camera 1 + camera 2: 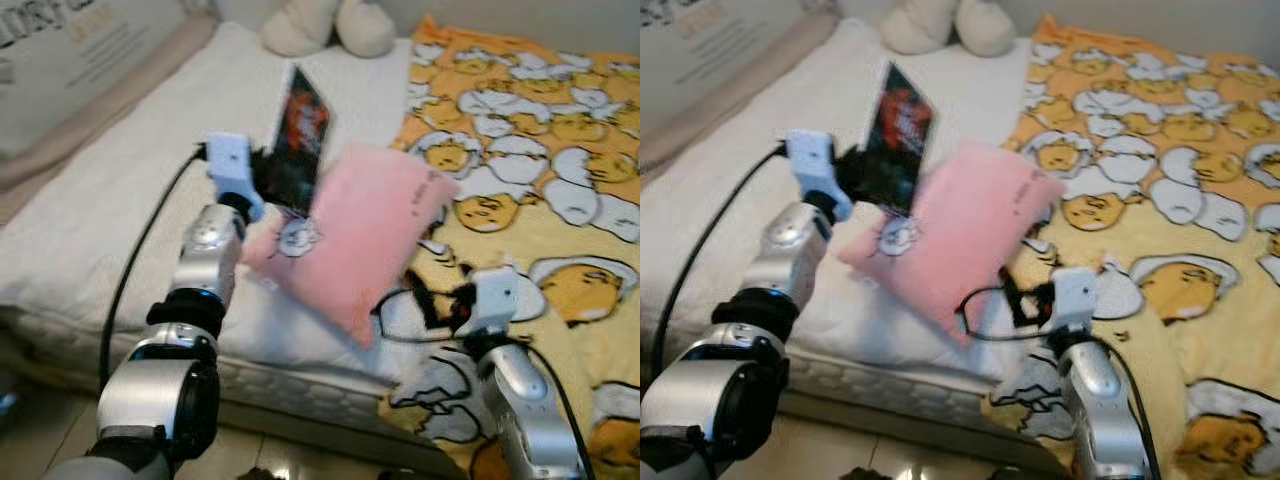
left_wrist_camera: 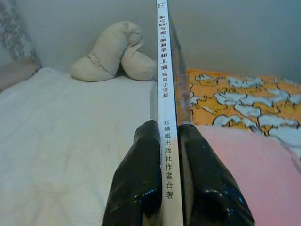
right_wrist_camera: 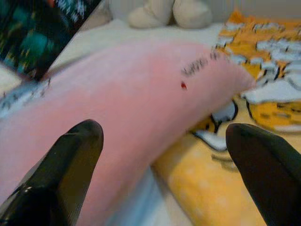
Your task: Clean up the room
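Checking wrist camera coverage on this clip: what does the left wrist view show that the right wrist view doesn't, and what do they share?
Left wrist view: the left gripper clamped on a thin book, its white spine with printed characters facing the camera, above the white mattress.
Right wrist view: the right gripper open, one finger in front of the pink pillow and the other in front of the yellow blanket, and the book's dark cover.
Both: pillow, yellow patterned blanket, cream plush toy.

A home bedroom, white quilted mattress (image 1: 120,200), yellow cartoon-egg print blanket (image 1: 540,180) (rumpled), cream plush toy (image 1: 330,25), pink rectangular pillow (image 1: 360,235) lay there.
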Robot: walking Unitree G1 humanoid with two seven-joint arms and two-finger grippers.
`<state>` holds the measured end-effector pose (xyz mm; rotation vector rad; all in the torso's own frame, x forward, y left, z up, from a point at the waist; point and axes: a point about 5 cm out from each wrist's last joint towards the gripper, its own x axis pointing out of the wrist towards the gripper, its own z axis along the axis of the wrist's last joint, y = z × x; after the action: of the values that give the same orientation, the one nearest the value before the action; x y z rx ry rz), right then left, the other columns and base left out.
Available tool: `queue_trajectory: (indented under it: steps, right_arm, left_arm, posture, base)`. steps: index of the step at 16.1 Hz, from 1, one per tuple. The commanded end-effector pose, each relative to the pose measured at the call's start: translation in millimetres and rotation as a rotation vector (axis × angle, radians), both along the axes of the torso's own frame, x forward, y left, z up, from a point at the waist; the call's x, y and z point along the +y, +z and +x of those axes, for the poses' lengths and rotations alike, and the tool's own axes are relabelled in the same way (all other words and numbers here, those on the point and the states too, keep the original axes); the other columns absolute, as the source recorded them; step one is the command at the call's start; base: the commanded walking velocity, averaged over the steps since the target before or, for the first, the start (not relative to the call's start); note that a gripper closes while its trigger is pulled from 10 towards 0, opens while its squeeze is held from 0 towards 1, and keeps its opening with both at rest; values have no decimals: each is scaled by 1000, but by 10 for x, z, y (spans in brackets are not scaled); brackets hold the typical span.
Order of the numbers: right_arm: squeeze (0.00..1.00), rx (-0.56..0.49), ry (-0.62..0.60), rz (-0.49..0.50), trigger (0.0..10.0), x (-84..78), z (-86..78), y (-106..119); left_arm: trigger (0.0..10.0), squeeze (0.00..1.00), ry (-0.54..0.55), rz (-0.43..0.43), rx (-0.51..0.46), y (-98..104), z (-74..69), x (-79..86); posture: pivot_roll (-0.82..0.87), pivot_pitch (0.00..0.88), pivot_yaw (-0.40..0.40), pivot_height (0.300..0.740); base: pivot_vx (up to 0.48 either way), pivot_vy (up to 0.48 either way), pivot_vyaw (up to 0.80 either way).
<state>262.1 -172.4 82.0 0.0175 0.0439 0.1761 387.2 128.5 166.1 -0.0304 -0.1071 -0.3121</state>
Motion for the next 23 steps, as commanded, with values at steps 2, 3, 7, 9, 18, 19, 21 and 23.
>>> queue_trajectory:
  steps: [2,3,7,9,18,19,21,23]
  right_arm:
    - [0,-31,-15,10,10000,61,45,33]
    - [0,-36,-18,16,10000,74,49,42]
    - [0,-42,-114,98,10000,37,90,23]
    - [0,-65,-191,91,10000,-60,94,43]
    - [0,-92,-177,23,10000,-76,116,41]
    - [0,-83,-158,24,10000,-47,100,21]
    - [0,-76,-151,20,10000,-46,86,5]
    - [0,-60,-148,20,10000,-50,77,-33]
  left_arm:
    - [10000,0,25,17,-26,32,-20,60]
    - [10000,0,33,11,-14,5,-25,61]
    - [10000,0,37,50,55,-256,-104,-111]
    - [10000,0,16,66,48,-283,-130,-167]
    - [10000,0,-14,114,41,-261,-105,-237]
    - [10000,0,-30,84,52,-275,-112,-282]
    - [10000,0,-37,77,43,-257,-108,-310]
    - [10000,0,-40,80,35,-225,-88,-337]
  posture:
    - [-125,0,46,740]
    - [-124,0,45,740]
    - [-112,0,50,740]
    - [-108,0,51,740]
    - [-108,0,40,740]
    - [-112,0,39,740]
    - [-113,0,38,740]
    - [-114,0,37,740]
  base:
    - [0,472,0]
    - [0,472,0]
    - [0,479,0]
    - [0,480,0]
    - [37,295,0]
    - [428,0,0]
    - [429,0,0]
    - [444,0,0]
